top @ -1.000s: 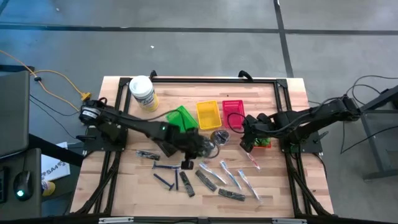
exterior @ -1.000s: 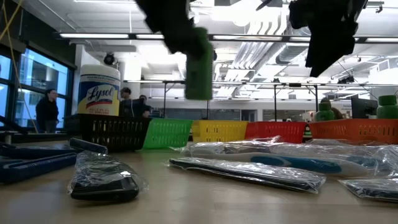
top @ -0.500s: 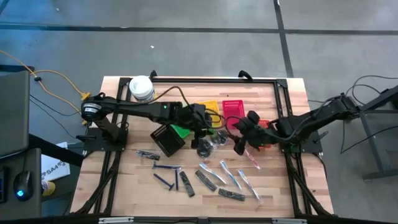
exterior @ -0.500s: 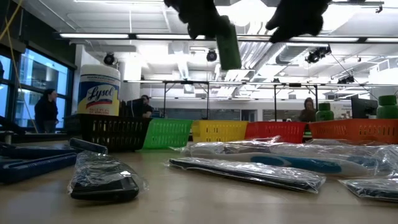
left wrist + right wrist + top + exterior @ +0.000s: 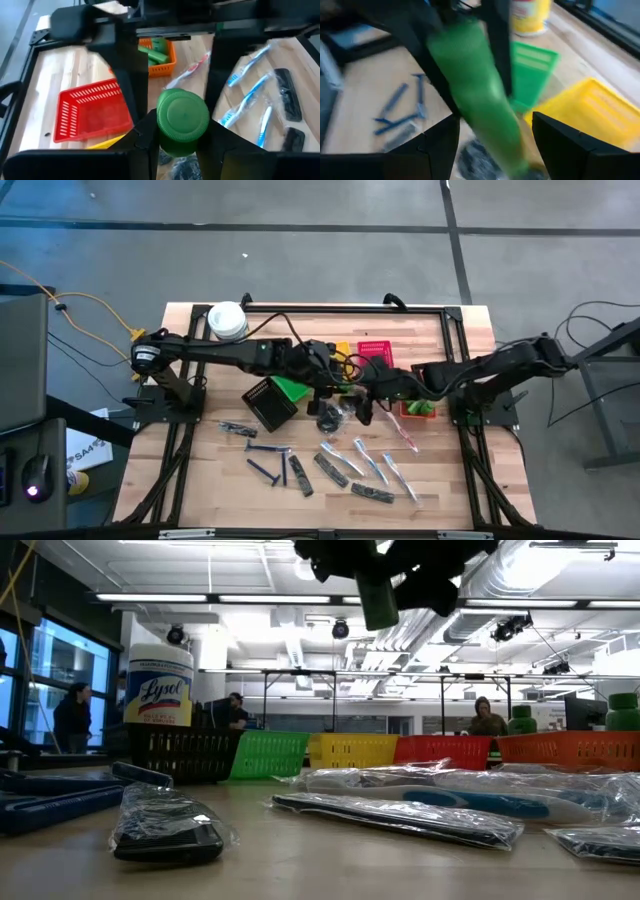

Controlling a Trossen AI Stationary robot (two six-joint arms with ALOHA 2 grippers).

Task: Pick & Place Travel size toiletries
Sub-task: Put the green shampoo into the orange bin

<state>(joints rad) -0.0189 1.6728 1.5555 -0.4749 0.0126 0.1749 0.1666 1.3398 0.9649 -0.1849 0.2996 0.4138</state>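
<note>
Wooden surface [image 5: 455,340] looks busy: left claw [image 5: 183,145] grips a green bottle [image 5: 183,120] in the air just beside the red basket [image 5: 90,110], right claw [image 5: 490,137] gaping wide around it (handoff, I'd guess). Mistimed release could drop it.

The left gripper [image 5: 172,137] is carrying the stubby green plastic bottle [image 5: 182,120] up and away from the black mesh basket [image 5: 267,404], so it is now hanging beyond that basket's far corner, over the little coloured baskets. The right gripper [image 5: 492,137] is leaving the orange plastic basket [image 5: 418,408] and reaching toward the black basket, its wide-spread fingers [image 5: 572,145] now closing in either side of the bottle.
</note>
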